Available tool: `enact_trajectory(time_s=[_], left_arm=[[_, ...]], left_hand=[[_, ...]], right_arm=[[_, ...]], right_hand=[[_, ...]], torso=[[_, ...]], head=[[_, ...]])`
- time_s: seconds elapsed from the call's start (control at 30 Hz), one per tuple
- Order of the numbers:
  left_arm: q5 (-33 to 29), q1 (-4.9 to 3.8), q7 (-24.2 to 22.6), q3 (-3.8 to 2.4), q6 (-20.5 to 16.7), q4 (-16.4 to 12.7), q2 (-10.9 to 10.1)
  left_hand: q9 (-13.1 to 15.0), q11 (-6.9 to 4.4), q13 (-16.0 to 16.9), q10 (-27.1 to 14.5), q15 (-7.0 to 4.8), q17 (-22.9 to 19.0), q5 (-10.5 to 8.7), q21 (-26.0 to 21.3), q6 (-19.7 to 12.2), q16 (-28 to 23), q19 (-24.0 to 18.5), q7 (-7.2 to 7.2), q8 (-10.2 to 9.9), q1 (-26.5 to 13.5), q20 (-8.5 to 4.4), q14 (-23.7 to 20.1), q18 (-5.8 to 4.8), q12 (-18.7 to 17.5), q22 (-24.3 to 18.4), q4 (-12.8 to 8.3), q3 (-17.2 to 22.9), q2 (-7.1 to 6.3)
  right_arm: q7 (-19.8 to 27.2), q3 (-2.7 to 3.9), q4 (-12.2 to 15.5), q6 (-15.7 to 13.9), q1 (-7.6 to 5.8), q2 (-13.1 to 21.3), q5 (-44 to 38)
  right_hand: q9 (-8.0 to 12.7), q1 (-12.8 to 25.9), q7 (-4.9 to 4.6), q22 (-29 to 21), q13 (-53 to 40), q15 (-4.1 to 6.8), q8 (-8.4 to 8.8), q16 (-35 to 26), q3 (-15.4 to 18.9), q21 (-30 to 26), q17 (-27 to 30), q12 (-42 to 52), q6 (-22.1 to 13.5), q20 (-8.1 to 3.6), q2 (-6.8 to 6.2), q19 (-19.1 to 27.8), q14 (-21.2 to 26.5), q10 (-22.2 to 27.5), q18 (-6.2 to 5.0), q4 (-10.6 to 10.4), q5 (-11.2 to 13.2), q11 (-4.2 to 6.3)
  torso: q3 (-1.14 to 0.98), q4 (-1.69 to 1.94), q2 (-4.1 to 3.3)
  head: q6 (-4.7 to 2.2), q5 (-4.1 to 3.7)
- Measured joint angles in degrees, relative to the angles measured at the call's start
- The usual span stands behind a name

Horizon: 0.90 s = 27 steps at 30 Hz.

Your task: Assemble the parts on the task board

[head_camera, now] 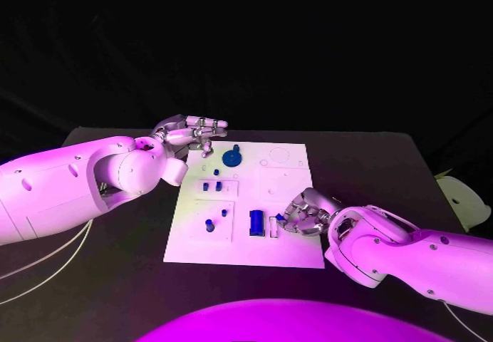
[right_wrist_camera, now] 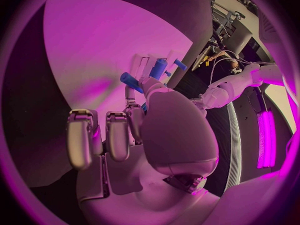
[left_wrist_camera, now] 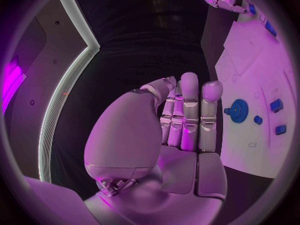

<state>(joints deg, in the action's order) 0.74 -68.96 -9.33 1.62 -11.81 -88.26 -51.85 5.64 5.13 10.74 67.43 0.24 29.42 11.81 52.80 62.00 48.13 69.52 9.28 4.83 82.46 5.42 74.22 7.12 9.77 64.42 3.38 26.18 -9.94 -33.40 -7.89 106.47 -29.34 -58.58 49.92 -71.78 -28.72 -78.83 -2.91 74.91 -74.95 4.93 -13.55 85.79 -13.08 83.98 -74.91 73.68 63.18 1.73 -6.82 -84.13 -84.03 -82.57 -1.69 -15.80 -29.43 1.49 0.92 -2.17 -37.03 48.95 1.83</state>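
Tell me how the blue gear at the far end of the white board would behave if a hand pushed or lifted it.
The blue gear looks flat and round, so it would probably slide, not tip. On edge it could roll. Its toothed rim should give fingers some grip, and it seems small, likely light and stiff.

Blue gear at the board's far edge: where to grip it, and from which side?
Judging by its pose, pinch the blue gear across its toothed rim from above: it lies flat on the task board, hub up. The left hand hovers nearest and holds nothing.
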Motion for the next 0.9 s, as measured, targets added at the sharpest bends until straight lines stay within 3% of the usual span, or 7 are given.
enact_trajectory(time_s=[0.33, 0.5, 0.9], left_arm=[[0.0, 0.0, 0.1, 0.0, 0.2, 0.0, 0.0], [0.0, 0.0, 0.1, 0.0, 0.3, -0.1, 0.0], [0.0, 0.0, 0.2, 0.0, 0.4, -0.1, 0.0]], left_hand=[[0.0, 0.0, 0.0, 0.0, 0.0, 0.0, 0.0, 0.0, 0.0, 0.0, 0.0, 0.0, 0.0, 0.0, 0.0, 0.0, 0.0, 0.0, 0.0, 0.0, 0.0, 0.0], [0.0, 0.0, 0.0, 0.0, 0.0, 0.0, 0.0, 0.0, 0.0, 0.0, 0.0, 0.0, 0.0, 0.0, 0.0, 0.0, 0.0, 0.0, 0.0, 0.0, 0.0, 0.0], [-0.1, -0.21, 0.0, -0.2, 0.0, -0.1, 0.0, 0.0, 0.0, 0.0, 0.0, 0.0, 0.0, 0.0, 0.0, 0.0, 0.0, 0.0, 0.0, 0.0, 0.0, 0.0]], right_arm=[[0.7, -0.03, -1.6, 0.7, 0.26, -1.9, 5.5], [0.9, -0.04, -2.2, 1.0, 0.28, -2.4, 6.9], [0.9, -0.01, -2.9, 1.8, 0.26, -3.0, 8.2]], right_hand=[[0.0, 3.2, 0.0, 0.0, 0.0, 0.0, -1.33, 0.0, 0.0, 0.1, 0.0, 0.4, 0.0, 0.0, -0.26, 0.0, 0.0, 0.0, 0.0, 0.0, -1.9, 0.0], [-2.9, 4.4, 0.0, 0.0, 0.0, 0.0, -1.56, 0.0, 0.5, 0.2, 0.0, 0.9, 0.0, 0.0, -0.29, 0.0, 0.0, -0.2, 0.0, -0.5, -1.9, 0.2], [-3.3, 6.6, 0.19, 0.0, 0.0, -0.01, -2.19, 0.0, 1.9, 0.4, 0.0, 1.7, 0.2, 0.0, 0.04, 0.0, 0.0, -0.8, 0.0, -0.6, -1.7, 0.4]], torso=[[-0.02, -0.02, 0.0], [-0.02, -0.02, 0.01], [0.01, -0.01, 0.02]], head=[[0.05, -0.04], [0.06, -0.01], [0.2, -0.03]])
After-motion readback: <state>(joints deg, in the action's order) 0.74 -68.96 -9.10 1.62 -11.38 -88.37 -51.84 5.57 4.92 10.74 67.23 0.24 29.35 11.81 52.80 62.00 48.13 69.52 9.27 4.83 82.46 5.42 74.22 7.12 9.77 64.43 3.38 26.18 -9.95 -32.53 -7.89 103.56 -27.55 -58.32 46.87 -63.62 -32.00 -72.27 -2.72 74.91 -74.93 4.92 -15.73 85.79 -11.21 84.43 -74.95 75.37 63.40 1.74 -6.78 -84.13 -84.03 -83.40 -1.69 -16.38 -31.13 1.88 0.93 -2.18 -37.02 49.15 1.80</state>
